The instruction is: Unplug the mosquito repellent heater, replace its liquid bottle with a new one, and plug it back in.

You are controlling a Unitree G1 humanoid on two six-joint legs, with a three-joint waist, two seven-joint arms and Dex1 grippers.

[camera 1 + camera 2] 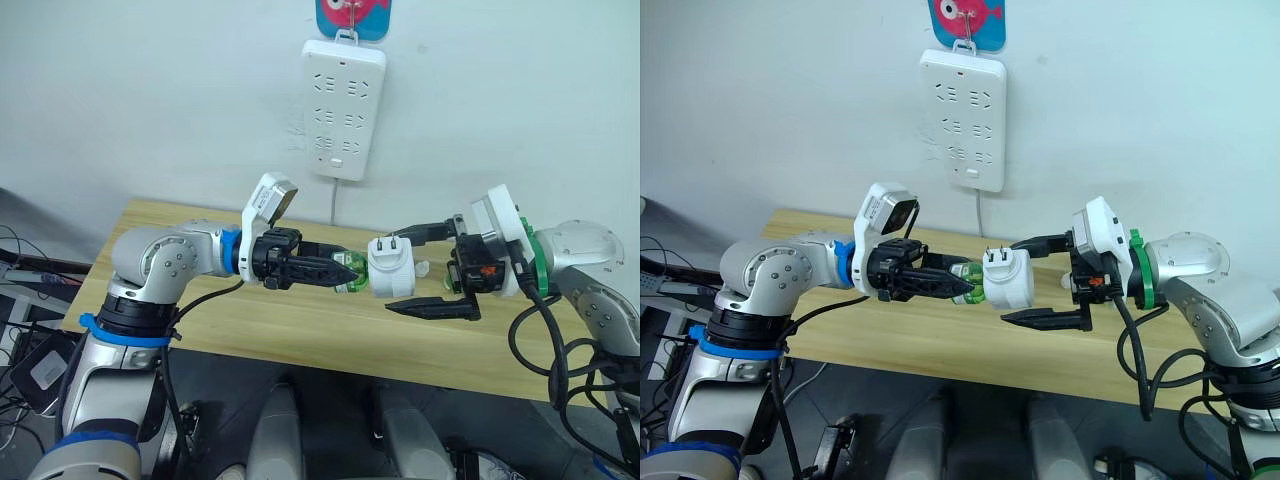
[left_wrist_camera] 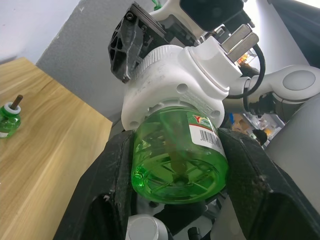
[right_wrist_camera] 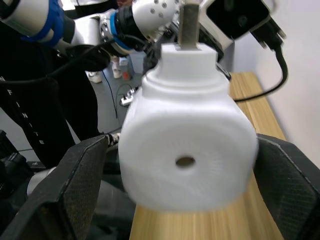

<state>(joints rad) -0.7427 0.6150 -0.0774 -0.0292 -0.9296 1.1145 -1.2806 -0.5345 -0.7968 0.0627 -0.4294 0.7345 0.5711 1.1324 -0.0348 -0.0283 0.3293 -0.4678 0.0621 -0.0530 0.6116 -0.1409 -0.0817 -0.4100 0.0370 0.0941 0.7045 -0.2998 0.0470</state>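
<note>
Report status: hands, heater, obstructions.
Left hand shut on green liquid bottle. Right hand open around small white rounded plastic heater, held above wooden table, unplugged. Second green bottle on table. No obstructions.

Lighting was bright, even and diffuse in both eye views, with a soft shadow on the wall (image 1: 150,100) beside the power strip (image 1: 343,105). The heater (image 3: 187,150) was blurred in the right wrist view. The green bottle (image 2: 182,155) glowed translucent and sharp; white glare washed that view's upper right corner.
</note>
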